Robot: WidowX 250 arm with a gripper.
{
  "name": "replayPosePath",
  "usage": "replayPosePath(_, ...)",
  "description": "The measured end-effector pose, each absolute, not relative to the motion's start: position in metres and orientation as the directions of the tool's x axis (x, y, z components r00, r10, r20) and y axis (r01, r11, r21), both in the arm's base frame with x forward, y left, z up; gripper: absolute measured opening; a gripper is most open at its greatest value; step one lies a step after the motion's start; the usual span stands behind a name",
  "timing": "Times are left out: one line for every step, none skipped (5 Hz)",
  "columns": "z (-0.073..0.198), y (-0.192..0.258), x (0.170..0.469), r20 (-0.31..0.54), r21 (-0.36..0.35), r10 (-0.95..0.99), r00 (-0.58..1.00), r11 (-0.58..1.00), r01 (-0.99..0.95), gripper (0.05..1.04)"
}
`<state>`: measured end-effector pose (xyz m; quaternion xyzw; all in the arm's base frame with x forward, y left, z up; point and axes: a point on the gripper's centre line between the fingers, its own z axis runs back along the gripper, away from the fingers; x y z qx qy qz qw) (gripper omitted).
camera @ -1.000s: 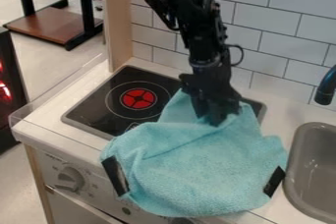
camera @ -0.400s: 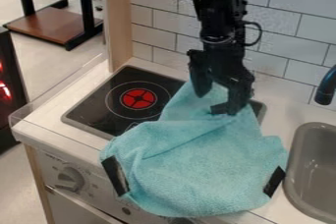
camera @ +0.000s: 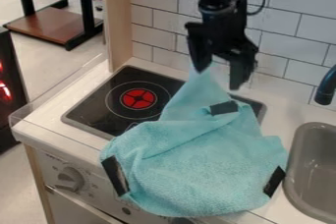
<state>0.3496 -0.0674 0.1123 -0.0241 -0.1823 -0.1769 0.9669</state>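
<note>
No words or numbers can be read. On the stove's front panel, faint print sits above and left of the knob, and tiny marks flank the knob. Beyond the knob, to its upper right, the cooktop bears a small, unreadable pale mark.

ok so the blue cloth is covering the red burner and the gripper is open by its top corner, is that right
Not quite: the camera view shows the red burner uncovered, with the blue cloth beside it. The gripper is indeed open by the cloth's top corner.
</note>
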Motion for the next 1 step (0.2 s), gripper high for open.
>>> replayPosePath(0.1141,-0.0679,0.3491,0.366,0.014,-0.327,0.871,0.938,0.346,0.999)
